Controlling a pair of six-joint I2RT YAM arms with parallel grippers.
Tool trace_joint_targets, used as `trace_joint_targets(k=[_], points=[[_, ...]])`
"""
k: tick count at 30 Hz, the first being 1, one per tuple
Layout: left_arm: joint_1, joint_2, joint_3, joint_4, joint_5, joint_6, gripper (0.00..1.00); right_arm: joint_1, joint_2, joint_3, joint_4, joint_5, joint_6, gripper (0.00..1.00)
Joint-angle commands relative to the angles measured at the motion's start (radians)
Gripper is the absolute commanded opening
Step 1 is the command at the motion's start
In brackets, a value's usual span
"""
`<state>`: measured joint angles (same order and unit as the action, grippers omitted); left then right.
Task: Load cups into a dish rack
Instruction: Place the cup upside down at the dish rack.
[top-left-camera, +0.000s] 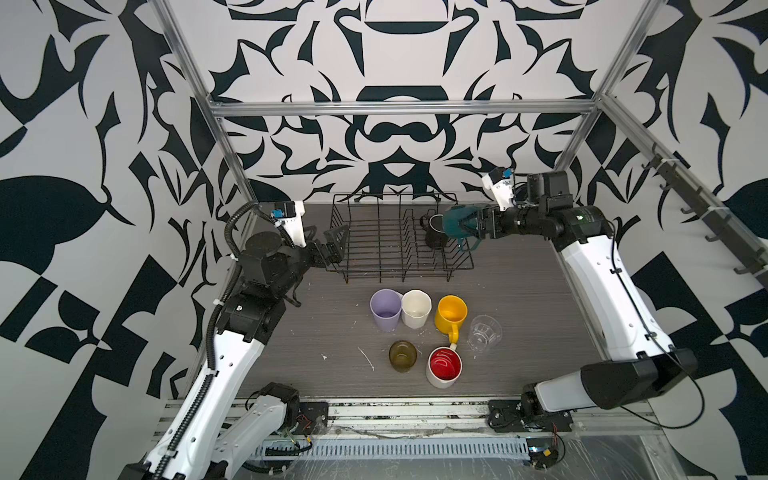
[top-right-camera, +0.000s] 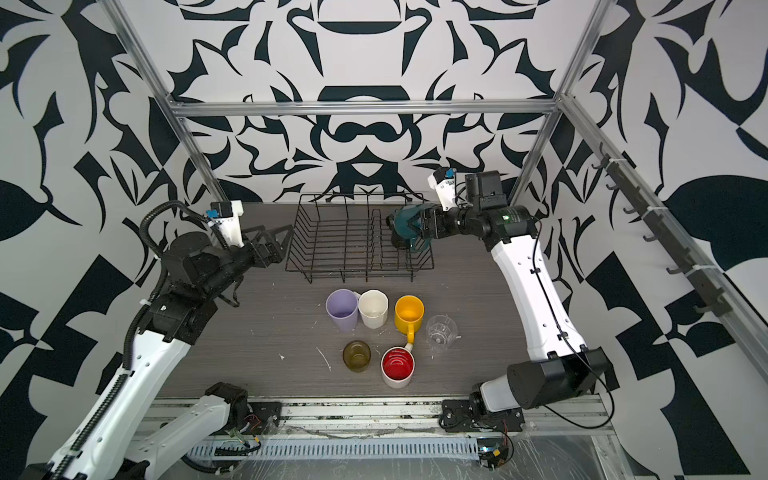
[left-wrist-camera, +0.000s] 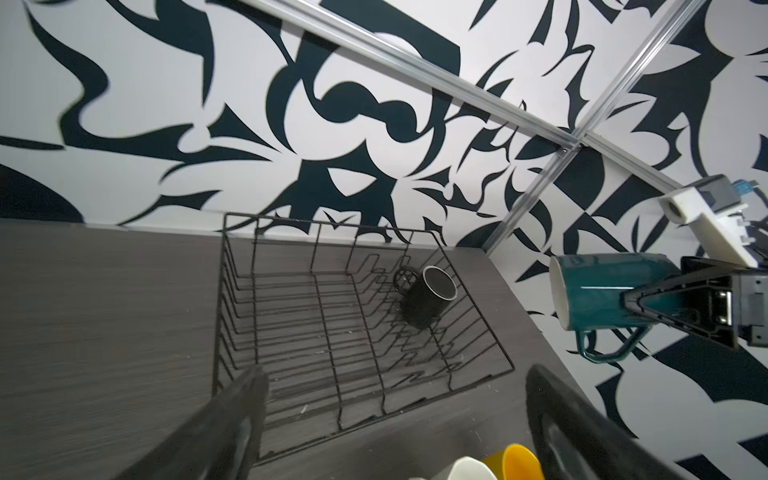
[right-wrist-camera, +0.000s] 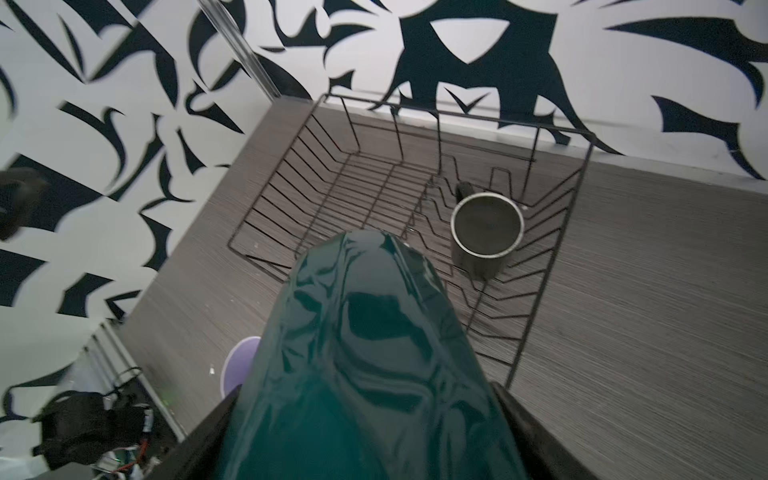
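The black wire dish rack (top-left-camera: 399, 270) (top-right-camera: 357, 272) (left-wrist-camera: 316, 324) (right-wrist-camera: 332, 183) stands at the back of the table. A black mug (top-left-camera: 435, 235) (left-wrist-camera: 424, 297) (right-wrist-camera: 484, 232) sits upright in its right end. My right gripper (top-left-camera: 461, 226) (top-right-camera: 411, 226) (right-wrist-camera: 365, 411) is shut on a dark-green mug (top-left-camera: 451, 220) (top-right-camera: 403, 222) (left-wrist-camera: 602, 286) (right-wrist-camera: 365, 332), held on its side above that end with its handle hanging down. My left gripper (top-left-camera: 334, 243) (top-right-camera: 274, 239) (left-wrist-camera: 397, 374) is open and empty at the rack's left end.
On the table in front of the rack stand a lilac tumbler (top-left-camera: 386, 309), a white faceted mug (top-left-camera: 415, 308), a yellow mug (top-left-camera: 451, 313), a clear glass (top-left-camera: 483, 332), an olive glass (top-left-camera: 402, 355) and a red-inside white mug (top-left-camera: 444, 368). Frame posts flank the table.
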<state>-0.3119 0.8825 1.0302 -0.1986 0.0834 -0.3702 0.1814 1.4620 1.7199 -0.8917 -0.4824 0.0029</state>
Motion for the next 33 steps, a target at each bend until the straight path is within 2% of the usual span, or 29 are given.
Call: trace_joint_targets(k=[1, 4, 9, 16, 20, 28, 33], points=[[0.006, -0.022, 0.021, -0.050, -0.113, 0.086, 0.99, 0.010, -0.006, 0.077, -0.016, 0.086, -0.096, 0.00], [0.006, -0.022, 0.032, -0.082, -0.152, 0.117, 0.99, 0.042, 0.010, 0.089, -0.029, 0.130, -0.134, 0.00], [0.012, -0.033, 0.027, -0.101, -0.202, 0.151, 0.99, 0.158, 0.074, 0.139, -0.105, 0.309, -0.256, 0.00], [0.023, -0.042, 0.018, -0.108, -0.210, 0.186, 0.99, 0.200, 0.160, 0.203, -0.133, 0.404, -0.333, 0.00], [0.052, -0.052, -0.003, -0.098, -0.200, 0.193, 0.99, 0.212, 0.199, 0.243, -0.138, 0.425, -0.374, 0.00], [0.141, -0.056, -0.027, -0.080, -0.090, 0.141, 0.99, 0.221, 0.253, 0.254, -0.115, 0.474, -0.486, 0.00], [0.158, -0.048, -0.035, -0.074, -0.070, 0.132, 0.99, 0.221, 0.291, 0.262, -0.099, 0.454, -0.541, 0.00]])
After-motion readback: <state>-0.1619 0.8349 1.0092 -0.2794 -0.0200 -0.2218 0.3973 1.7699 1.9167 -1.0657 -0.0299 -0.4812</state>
